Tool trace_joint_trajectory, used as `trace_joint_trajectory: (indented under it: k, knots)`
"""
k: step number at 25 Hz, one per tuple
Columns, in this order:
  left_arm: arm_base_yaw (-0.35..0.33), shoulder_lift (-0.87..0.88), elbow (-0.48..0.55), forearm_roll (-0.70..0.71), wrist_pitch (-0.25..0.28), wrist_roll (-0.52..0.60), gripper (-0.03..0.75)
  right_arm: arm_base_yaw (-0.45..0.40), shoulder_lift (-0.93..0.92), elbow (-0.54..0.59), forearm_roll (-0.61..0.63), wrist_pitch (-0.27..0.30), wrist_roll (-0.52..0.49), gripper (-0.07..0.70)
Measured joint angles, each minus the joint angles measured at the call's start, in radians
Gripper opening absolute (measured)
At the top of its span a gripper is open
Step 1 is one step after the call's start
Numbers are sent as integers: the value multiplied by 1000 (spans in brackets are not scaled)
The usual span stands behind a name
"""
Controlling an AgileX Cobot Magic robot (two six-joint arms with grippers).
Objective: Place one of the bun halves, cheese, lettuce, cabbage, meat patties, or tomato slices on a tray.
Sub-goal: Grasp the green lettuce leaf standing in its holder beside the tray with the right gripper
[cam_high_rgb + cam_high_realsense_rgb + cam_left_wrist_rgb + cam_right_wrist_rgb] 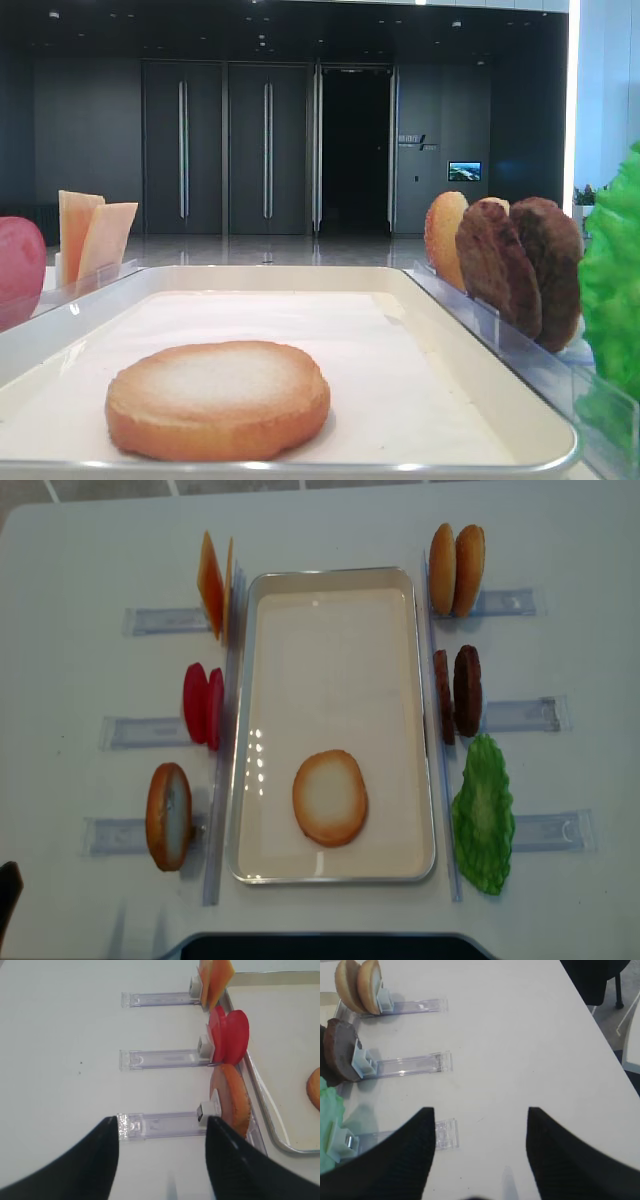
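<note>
Both hands are seen part open and holding nothing: the left hand (162, 1155) is hung over the desk (60, 1060) just short of the near left rack, and the right hand (480, 1152) over bare desk beside the lettuce (483, 815) rack. One bun half (330, 797) is laid flat in the near part of the tray (425, 720), apart from both hands, so one placement is judged done. Farther off, the standing bun halves (456, 569), meat patties (457, 693), tomato slices (203, 705) and cheese (214, 584) are left racked beside the tray.
</note>
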Motion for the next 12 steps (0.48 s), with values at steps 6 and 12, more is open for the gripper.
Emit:
trace_joint_trajectory:
  k: [6,12]
  knots:
    - [0,0,0,0,0,0,423,0,0,0,0,0,0,415]
    - [0,0,0,0,0,0,421,0,0,0,0,0,0,415]
